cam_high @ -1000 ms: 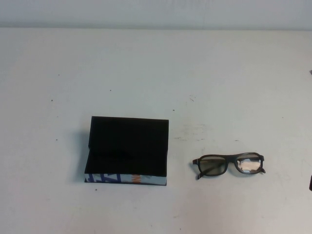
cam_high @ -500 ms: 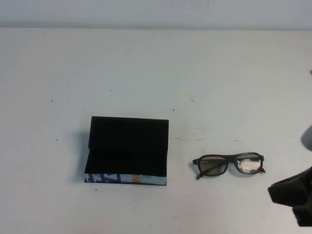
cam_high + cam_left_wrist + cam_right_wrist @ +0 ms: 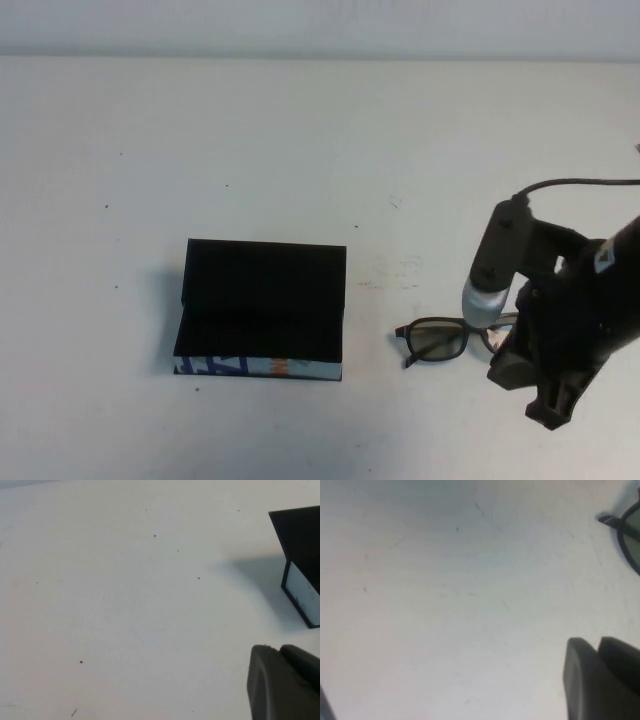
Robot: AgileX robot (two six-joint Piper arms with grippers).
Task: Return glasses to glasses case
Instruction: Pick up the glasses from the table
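Observation:
The glasses case (image 3: pixel 262 300) lies open left of centre, black inside, its lid raised at the back and its white front edge printed with blue and orange. The dark-rimmed glasses (image 3: pixel 435 340) lie on the table to its right; my right arm covers their right lens. My right gripper (image 3: pixel 545 400) hangs above the table just in front of that end, fingers together and empty. In the right wrist view the gripper (image 3: pixel 597 645) shows shut, with a piece of the glasses (image 3: pixel 630 535) at the edge. My left gripper (image 3: pixel 279 650) is shut and empty, off to the side of the case (image 3: pixel 300 555).
The white table (image 3: pixel 300 150) carries only small dark specks and faint scuffs. Its far edge meets a pale wall along the top of the high view. A black cable (image 3: pixel 570 183) arcs above my right arm.
My right arm has come in from the lower right edge and now stands over the right end of the glasses. The case and the glasses have not moved.

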